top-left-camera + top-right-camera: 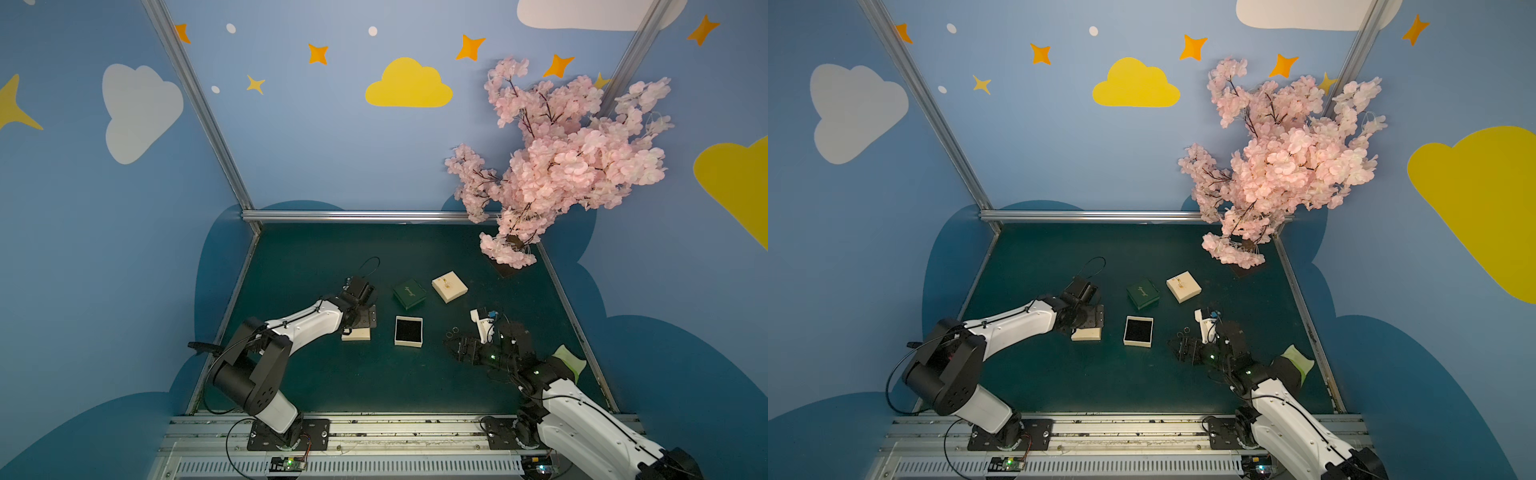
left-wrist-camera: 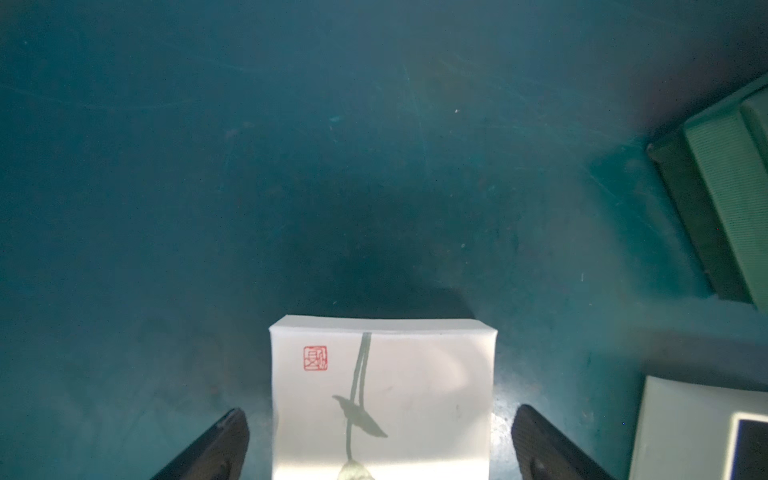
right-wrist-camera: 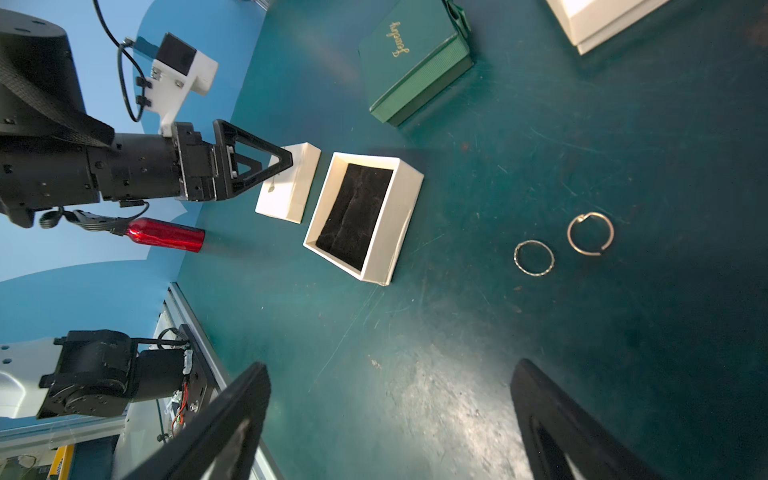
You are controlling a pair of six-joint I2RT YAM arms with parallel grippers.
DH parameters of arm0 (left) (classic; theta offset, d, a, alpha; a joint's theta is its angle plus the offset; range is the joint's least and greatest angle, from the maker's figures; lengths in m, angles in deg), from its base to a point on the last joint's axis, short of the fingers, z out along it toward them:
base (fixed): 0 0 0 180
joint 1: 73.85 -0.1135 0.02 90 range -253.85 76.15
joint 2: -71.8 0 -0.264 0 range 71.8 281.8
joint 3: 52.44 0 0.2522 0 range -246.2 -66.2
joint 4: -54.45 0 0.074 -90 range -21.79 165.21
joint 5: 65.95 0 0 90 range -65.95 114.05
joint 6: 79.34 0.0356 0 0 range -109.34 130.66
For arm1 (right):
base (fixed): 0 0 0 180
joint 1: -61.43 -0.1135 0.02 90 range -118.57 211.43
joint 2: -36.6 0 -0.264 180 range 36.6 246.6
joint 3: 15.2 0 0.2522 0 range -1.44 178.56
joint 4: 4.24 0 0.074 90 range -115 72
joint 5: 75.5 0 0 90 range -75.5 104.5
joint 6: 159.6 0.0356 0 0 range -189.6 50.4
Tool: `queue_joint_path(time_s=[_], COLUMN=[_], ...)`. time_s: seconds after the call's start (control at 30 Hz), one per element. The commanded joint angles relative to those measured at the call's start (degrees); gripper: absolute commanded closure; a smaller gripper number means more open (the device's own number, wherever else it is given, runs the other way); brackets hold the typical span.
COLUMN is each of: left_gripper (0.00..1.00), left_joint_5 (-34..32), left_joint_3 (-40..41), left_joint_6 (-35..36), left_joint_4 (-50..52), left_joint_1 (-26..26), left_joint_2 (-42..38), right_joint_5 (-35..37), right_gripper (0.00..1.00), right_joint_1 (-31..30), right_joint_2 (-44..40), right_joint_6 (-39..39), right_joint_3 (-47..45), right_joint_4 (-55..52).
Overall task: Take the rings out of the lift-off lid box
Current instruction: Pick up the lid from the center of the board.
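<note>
Right tool [image 3: 390, 365] near two flat rings [image 3: 515, 257]

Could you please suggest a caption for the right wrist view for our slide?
Two rings lie on the mat beside the open white box, ahead of the open right gripper.

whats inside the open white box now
Only a black velvet insert shows inside the open white box, with no ring on it. The two rings lie outside it on the green mat. Whatever is under the insert is covered.
</note>
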Motion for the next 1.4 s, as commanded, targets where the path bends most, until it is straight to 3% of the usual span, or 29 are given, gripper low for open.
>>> queue_joint_path(time_s=[0.0, 0.3, 0.83, 1.37], left_gripper=[0.0, 0.0, 0.03, 0.14], left_joint_5=[-2.7, -6.9, -2.5, -0.2], left_joint_3=[-1.5, -3.3, -1.5, 1.1], left_joint_6=[1.3, 1.8, 0.8, -0.4], left_joint_4=[1.9, 4.0, 1.1, -0.1], left_joint_1=[1.0, 2.9, 1.5, 1.0], left_joint_2=[1.3, 4.2, 4.7, 1.4], right_joint_5=[-0.6, -0.1, 1.5, 1.5], right_gripper=[0.08, 0.08, 0.08, 0.08], right_joint_1=[-0.4, -0.9, -1.3, -1.6], right_joint_2=[0.5, 1.2, 2.4, 1.4], right_joint_6=[-0.4, -0.6, -0.1, 0.5], right_joint_3=[1.8, 2.4, 2.7, 2.5], right_joint_4=[1.5, 1.3, 0.8, 0.4])
